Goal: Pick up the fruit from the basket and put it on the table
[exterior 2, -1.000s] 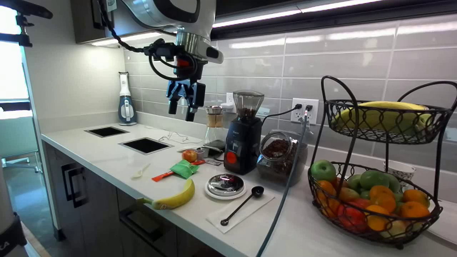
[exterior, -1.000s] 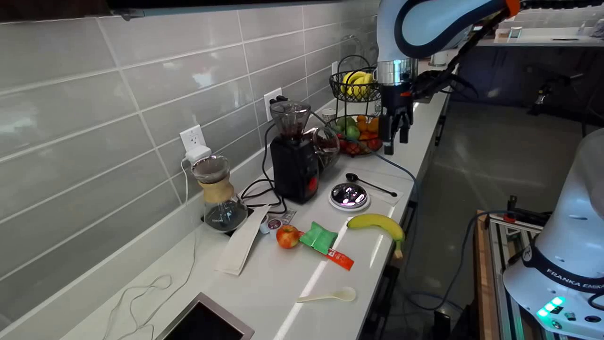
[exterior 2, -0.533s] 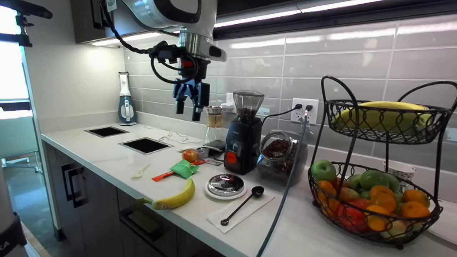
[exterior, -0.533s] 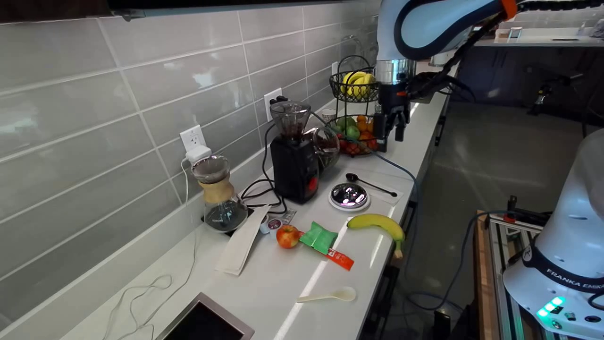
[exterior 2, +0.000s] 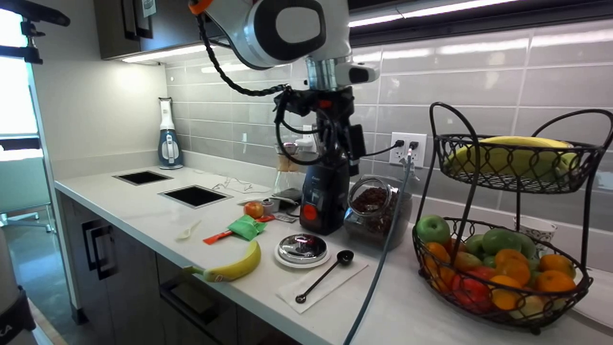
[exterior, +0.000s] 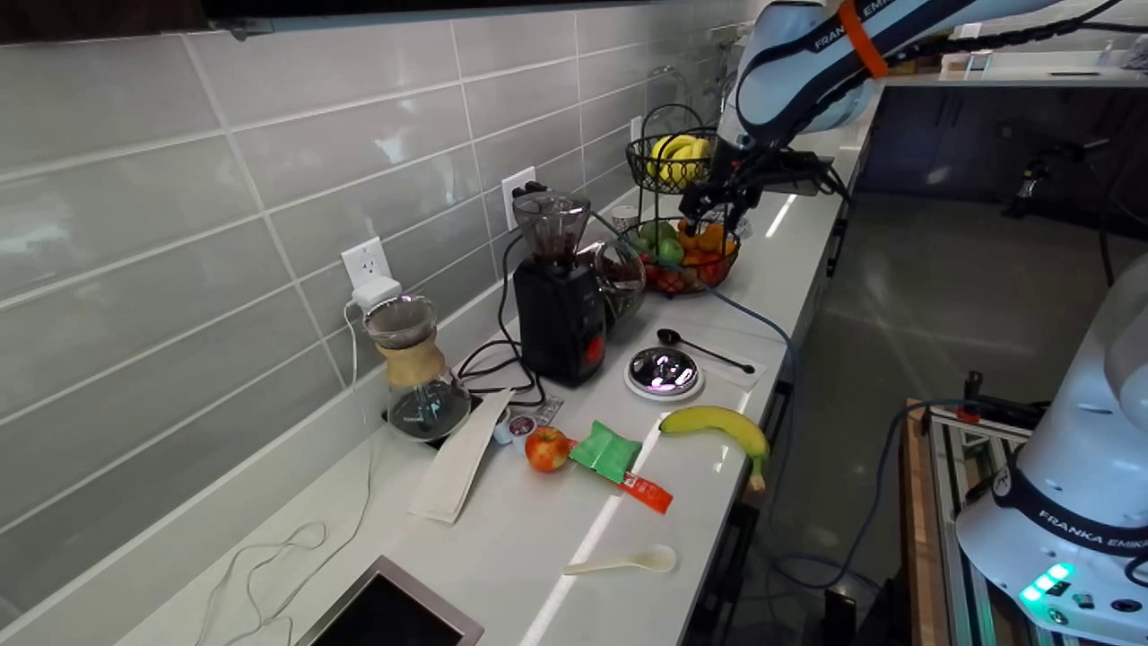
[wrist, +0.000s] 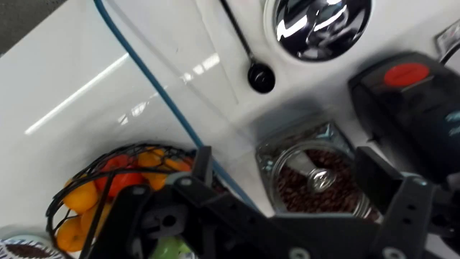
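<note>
The basket (exterior 2: 468,201), a two-tier black wire stand, is on the right in an exterior view. Several orange fruits (exterior 2: 555,281) lie in its lower bowl among apples; which one is the task's fruit I cannot tell. Orange fruits (wrist: 81,197) also show at the lower left of the wrist view, partly behind my gripper's linkage. My gripper (wrist: 290,168) is open and empty, above the glass jar and beside the basket. In an exterior view my gripper (exterior: 711,218) overlaps the basket's lower bowl. The table is the white countertop (exterior 2: 402,297).
A glass jar of dark beans (wrist: 320,198) and a black grinder (exterior 2: 321,211) stand beside the basket. A blue cable (exterior 2: 384,251) crosses the counter. A black scoop (exterior 2: 325,275), silver lid (exterior 2: 301,247), banana (exterior 2: 237,268), green packet (exterior 2: 246,226) and apple (exterior 2: 254,209) lie further along.
The arm has moved towards the basket, and the wrist has turned. My gripper has gone to in front of the grinder. The objects have not moved.
</note>
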